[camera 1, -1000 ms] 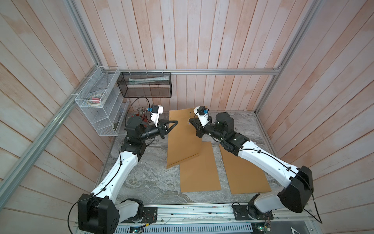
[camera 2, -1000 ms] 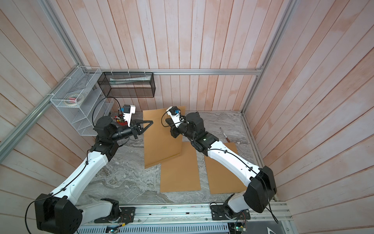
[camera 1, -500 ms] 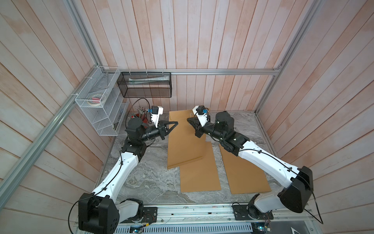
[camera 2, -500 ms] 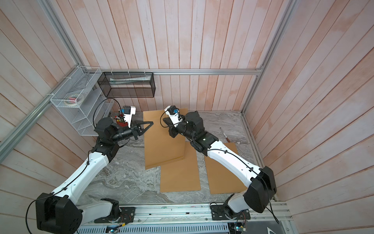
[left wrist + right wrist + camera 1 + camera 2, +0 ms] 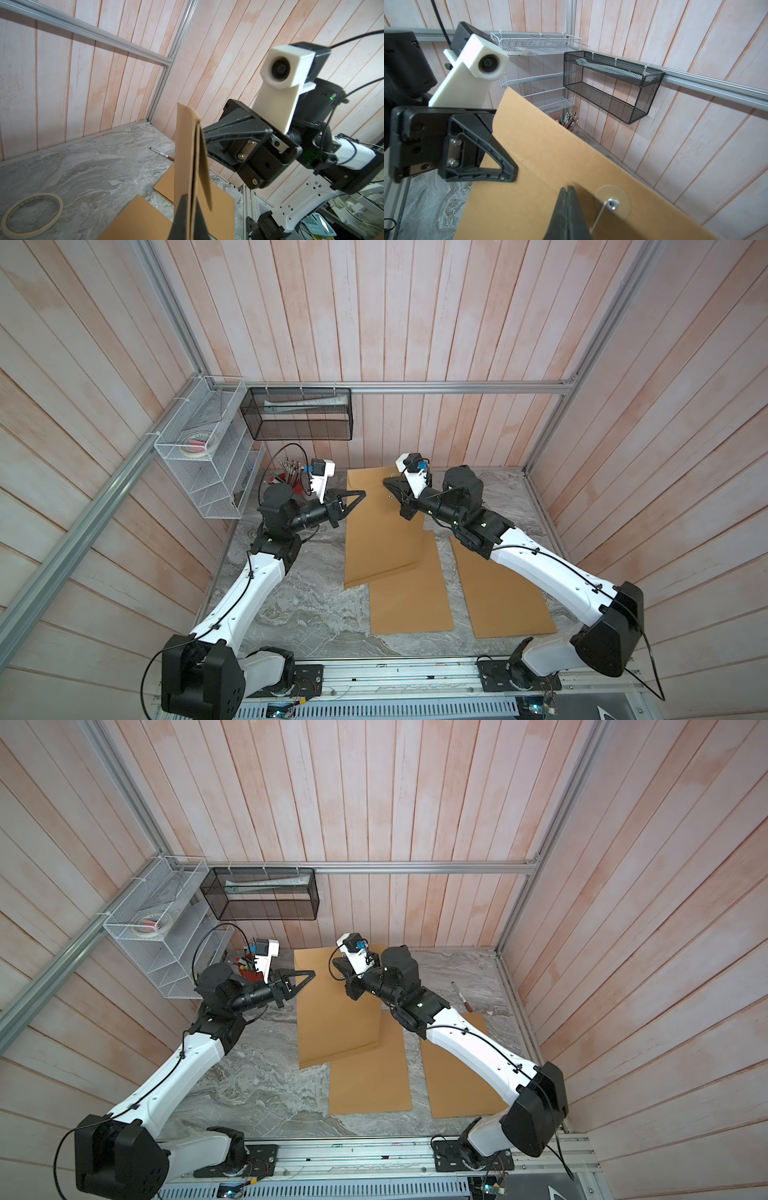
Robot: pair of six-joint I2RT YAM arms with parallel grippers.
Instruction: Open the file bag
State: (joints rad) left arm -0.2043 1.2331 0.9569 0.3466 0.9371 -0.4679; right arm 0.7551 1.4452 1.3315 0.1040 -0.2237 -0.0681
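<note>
The file bag (image 5: 382, 531) (image 5: 332, 1019) is a brown kraft envelope held up off the marble table, its lower edge over another one. My left gripper (image 5: 362, 493) (image 5: 311, 972) (image 5: 191, 199) is shut on its upper left edge; the flap stands slightly apart from the body there. My right gripper (image 5: 386, 482) (image 5: 334, 969) (image 5: 568, 188) is shut, tips against the bag's face (image 5: 539, 155) beside the round clasp disc (image 5: 612, 203). A thin white string (image 5: 600, 216) runs from the eyelet down past my fingers; whether it is pinched does not show.
Two more brown bags (image 5: 409, 597) (image 5: 503, 593) lie flat on the table. A pen (image 5: 460, 996) lies near the right wall, a tape roll (image 5: 31, 214) on the marble. A black mesh basket (image 5: 299, 414), white wire rack (image 5: 208, 464) and pen cup (image 5: 291, 475) line the back left.
My right gripper has crept slightly left and up along the bag's top. The bag has shifted a little with it. The left gripper keeps its hold.
</note>
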